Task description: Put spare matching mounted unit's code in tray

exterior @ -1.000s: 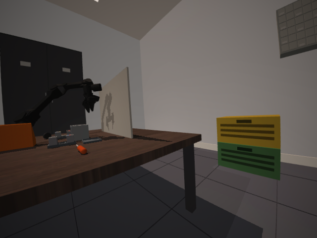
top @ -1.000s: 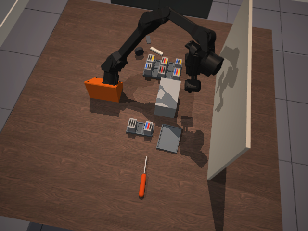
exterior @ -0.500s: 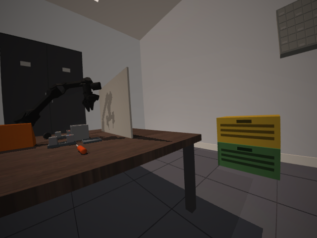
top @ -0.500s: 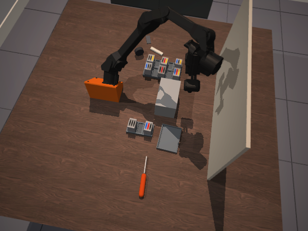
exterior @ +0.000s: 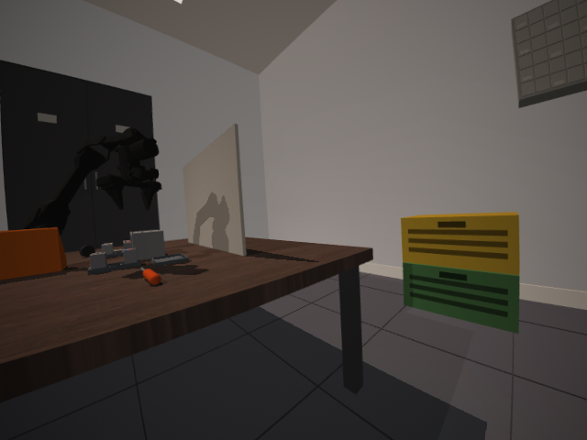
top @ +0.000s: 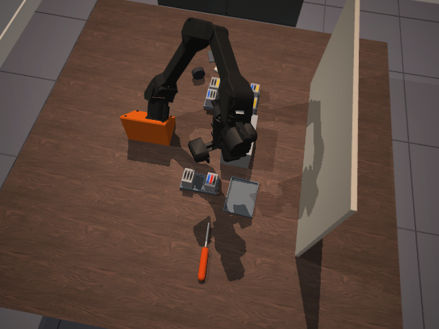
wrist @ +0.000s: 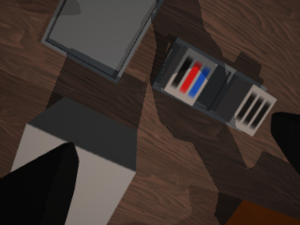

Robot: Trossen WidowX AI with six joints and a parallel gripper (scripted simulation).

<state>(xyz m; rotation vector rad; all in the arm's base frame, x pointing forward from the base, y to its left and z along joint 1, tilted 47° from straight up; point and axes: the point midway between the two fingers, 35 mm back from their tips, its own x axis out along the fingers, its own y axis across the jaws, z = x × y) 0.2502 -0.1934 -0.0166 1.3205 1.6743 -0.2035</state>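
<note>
My gripper (exterior: 135, 208) (wrist: 175, 138) is open and empty, high above the table near the front rack. One finger overlaps the grey box in the wrist view. The front rack (top: 199, 181) holds a block with black stripes (top: 187, 175) (wrist: 255, 110) and a block with black, red and blue stripes (top: 211, 180) (wrist: 189, 77), with a gap between them. The tray (top: 244, 195) (exterior: 171, 259) (wrist: 108, 37) is empty beside it. Several striped blocks stand in the back rack (top: 209, 107), partly hidden by the arm. The mounted unit's printed code is not in view.
The grey box (top: 241, 163) (exterior: 148, 244) (wrist: 98, 187) stands between the back rack and the tray. A tall panel (top: 333, 123) (exterior: 213, 199) stands at the right. A screwdriver (top: 203, 263) (exterior: 151, 276) lies in front. A black round thing (top: 198, 72) lies behind.
</note>
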